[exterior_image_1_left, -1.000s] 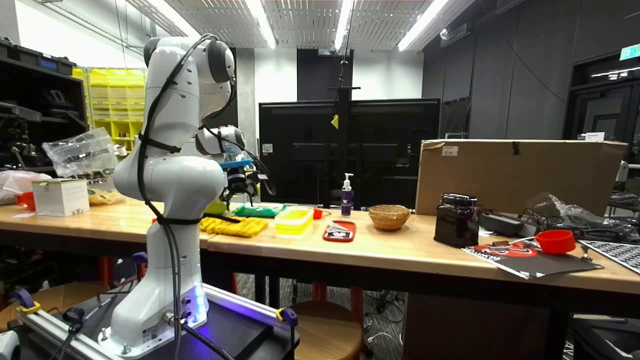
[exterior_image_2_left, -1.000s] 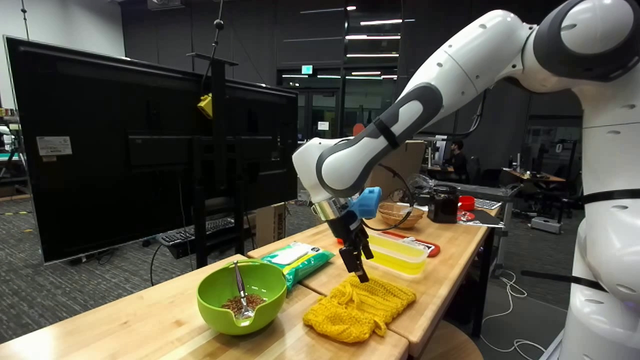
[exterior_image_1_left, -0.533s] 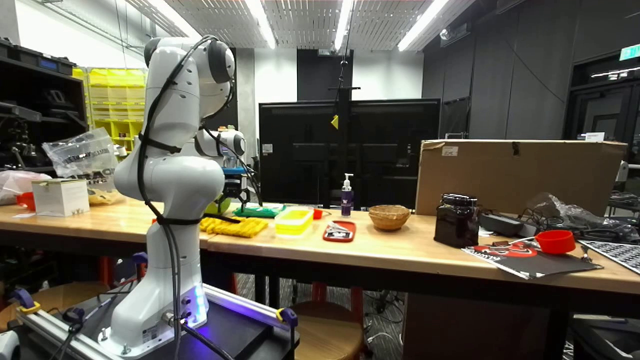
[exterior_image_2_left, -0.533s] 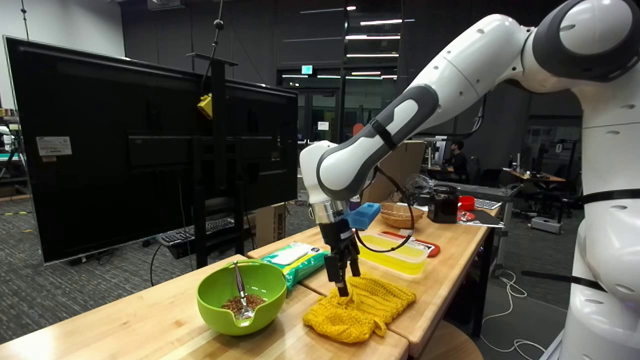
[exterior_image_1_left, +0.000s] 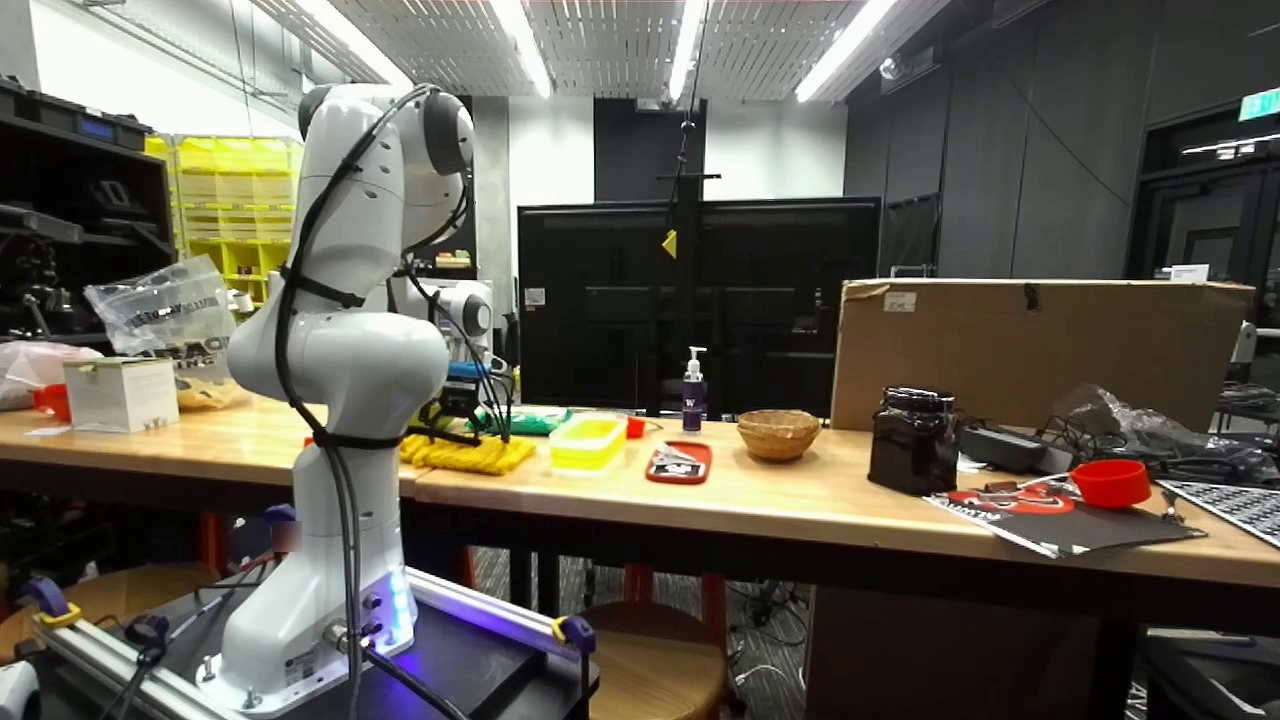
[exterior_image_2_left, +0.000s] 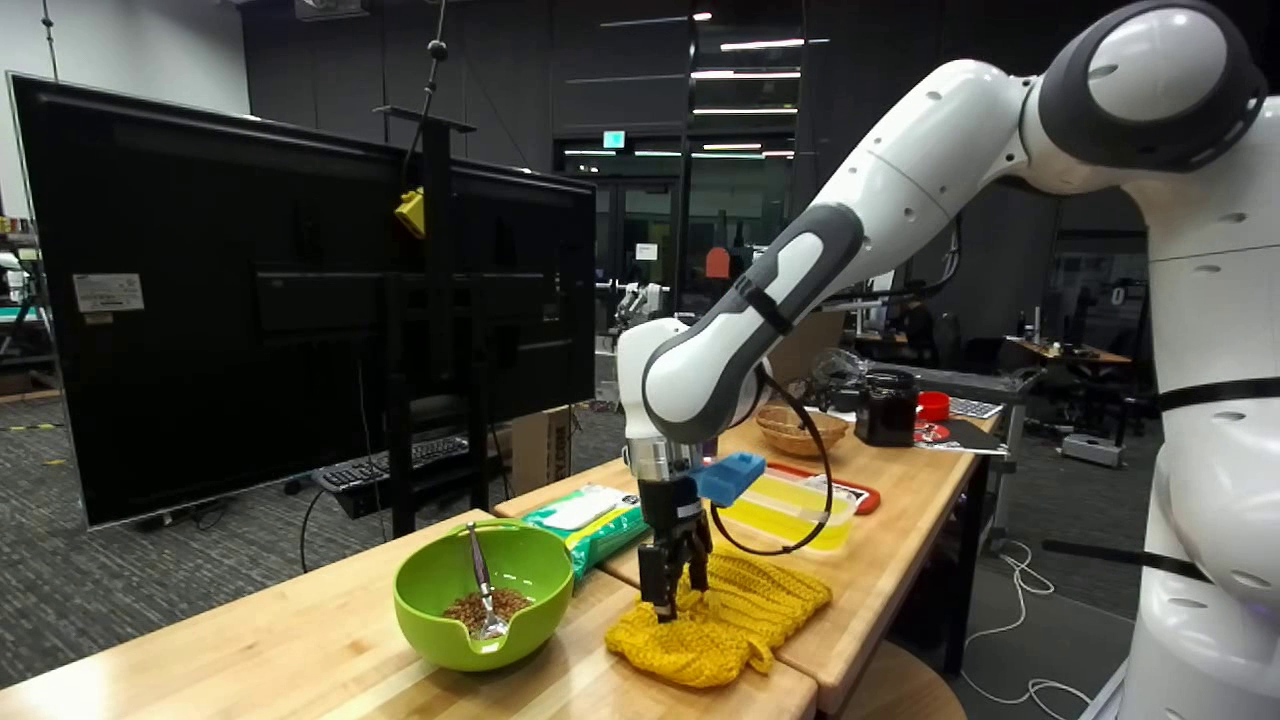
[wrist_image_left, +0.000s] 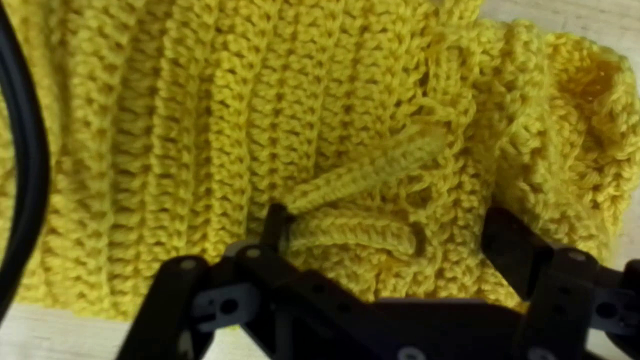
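The yellow knitted cloth lies flat and slightly rumpled on the wooden table and fills most of the wrist view. Straight above it, my gripper points down with its jaws wide apart. Between the black fingers lie a loose knitted strap and a raised fold of the cloth, neither pinched. In an exterior view the gripper stands low over the cloth, the nearer fingertip appearing to reach its surface; whether it presses in, I cannot tell. The arm partly hides the cloth in an exterior view.
Close by stand a green bowl with brown bits and a dark-handled utensil, a green wipes pack and a yellow container. Farther along are a red tray, pump bottle, wicker basket and dark jar.
My gripper has come down onto the area of the cloth and swung from a tilt to nearly vertical, shifting toward the bowl side. Its jaws stay open; the cloth looks unmoved.
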